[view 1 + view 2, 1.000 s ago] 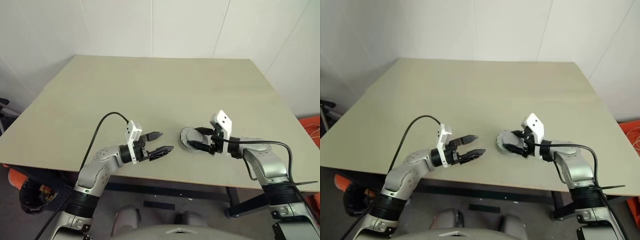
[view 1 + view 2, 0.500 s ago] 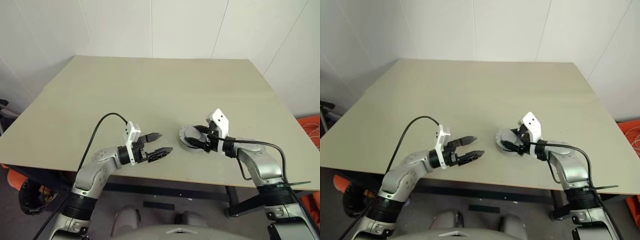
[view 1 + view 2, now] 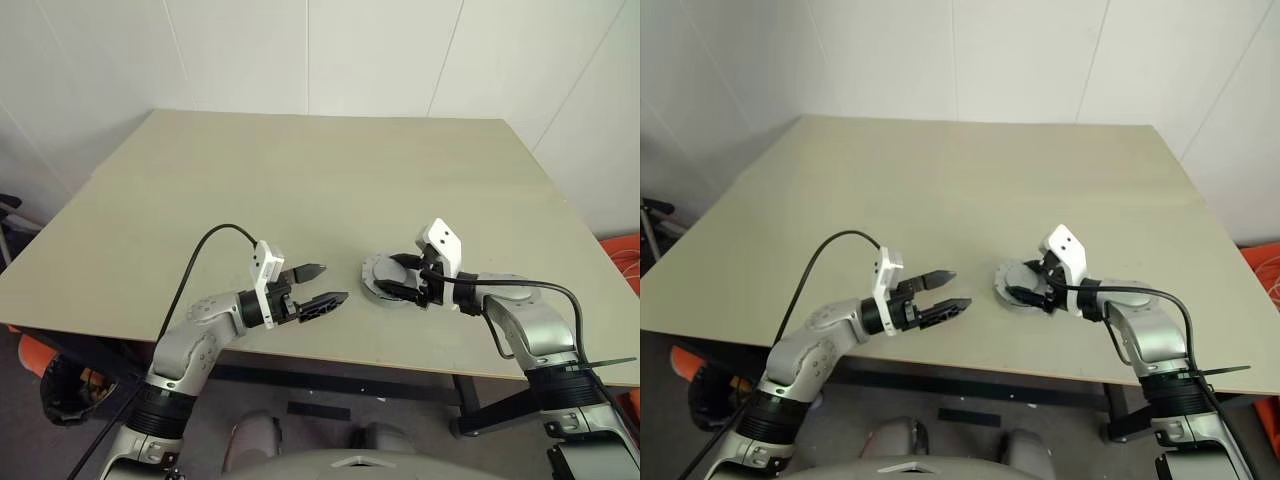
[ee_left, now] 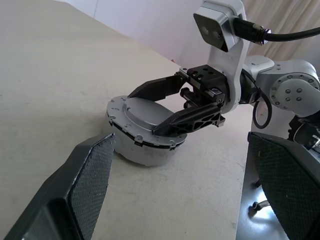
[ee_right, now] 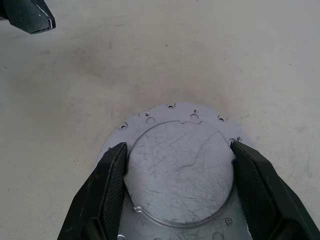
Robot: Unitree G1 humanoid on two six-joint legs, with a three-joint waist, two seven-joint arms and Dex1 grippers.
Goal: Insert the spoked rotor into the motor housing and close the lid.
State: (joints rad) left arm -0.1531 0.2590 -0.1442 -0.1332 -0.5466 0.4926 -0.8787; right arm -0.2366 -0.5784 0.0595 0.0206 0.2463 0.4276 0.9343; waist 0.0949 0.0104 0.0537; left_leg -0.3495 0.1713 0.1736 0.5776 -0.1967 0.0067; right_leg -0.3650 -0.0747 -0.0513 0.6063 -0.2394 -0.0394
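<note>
**Lid down on the housing, right tool straddling it**

Left of the motor housing (image 4: 145, 137), the left tool (image 3: 322, 286) hangs wide open and empty above the surface (image 3: 300, 180), parked as before. On the housing the lid (image 5: 180, 170) looks shut, so the rotor is presumably inside and little remains. Right of it, the right tool (image 3: 393, 280) spreads its fingers (image 5: 107, 190) around the lid's raised centre; whether they press it I can't tell. Barely changed.
</note>
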